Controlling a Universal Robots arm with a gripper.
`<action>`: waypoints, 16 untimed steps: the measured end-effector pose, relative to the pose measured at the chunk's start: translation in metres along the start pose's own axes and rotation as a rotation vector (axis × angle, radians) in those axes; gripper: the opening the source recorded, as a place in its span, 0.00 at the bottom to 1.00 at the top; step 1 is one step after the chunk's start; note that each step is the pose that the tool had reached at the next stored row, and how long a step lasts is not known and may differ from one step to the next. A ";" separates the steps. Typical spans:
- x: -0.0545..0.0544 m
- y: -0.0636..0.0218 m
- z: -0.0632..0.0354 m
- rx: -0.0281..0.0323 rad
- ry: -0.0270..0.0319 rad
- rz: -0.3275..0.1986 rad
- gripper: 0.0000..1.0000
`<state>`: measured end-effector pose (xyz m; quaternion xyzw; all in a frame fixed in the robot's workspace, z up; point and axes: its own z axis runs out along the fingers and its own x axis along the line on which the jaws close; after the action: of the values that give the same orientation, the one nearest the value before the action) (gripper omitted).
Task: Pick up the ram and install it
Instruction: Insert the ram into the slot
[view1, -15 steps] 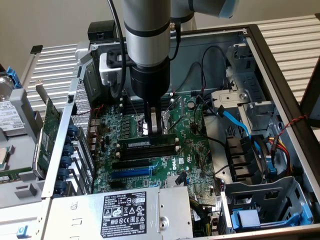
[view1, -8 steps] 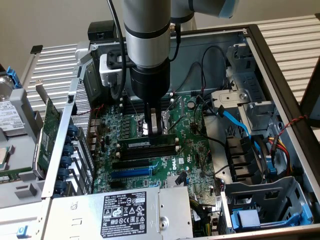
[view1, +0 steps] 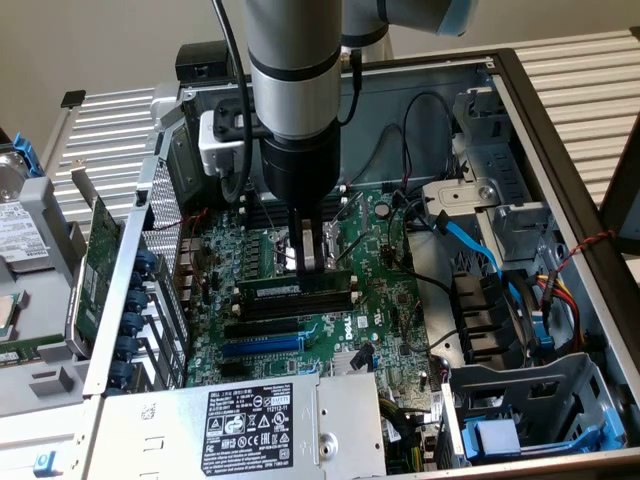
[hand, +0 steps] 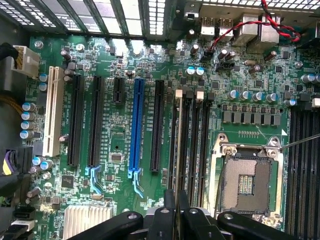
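Observation:
The ram is a long dark green stick with a pale label, held on edge just over the black memory slots of the motherboard. My gripper comes straight down on its middle and is shut on it. In the wrist view the ram appears edge-on as a thin strip running away from my gripper, in line with the slot beside the other memory slots. Whether its lower edge touches the slot I cannot tell.
The open case holds a CPU socket beside the slots, a blue expansion slot, and a heat sink. A green expansion card stands at the exterior view's left. The power supply and blue cables crowd the near and right sides.

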<state>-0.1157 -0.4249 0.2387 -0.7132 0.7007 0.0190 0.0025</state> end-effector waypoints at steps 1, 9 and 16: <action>0.000 0.0000 0.0002 0.0001 -0.0001 0.000 0.13; 0.000 0.0005 0.0019 0.0003 -0.0003 0.009 0.13; 0.000 0.0010 0.0025 0.0023 -0.0007 0.016 0.13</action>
<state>-0.1168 -0.4250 0.2362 -0.7074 0.7066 0.0185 0.0034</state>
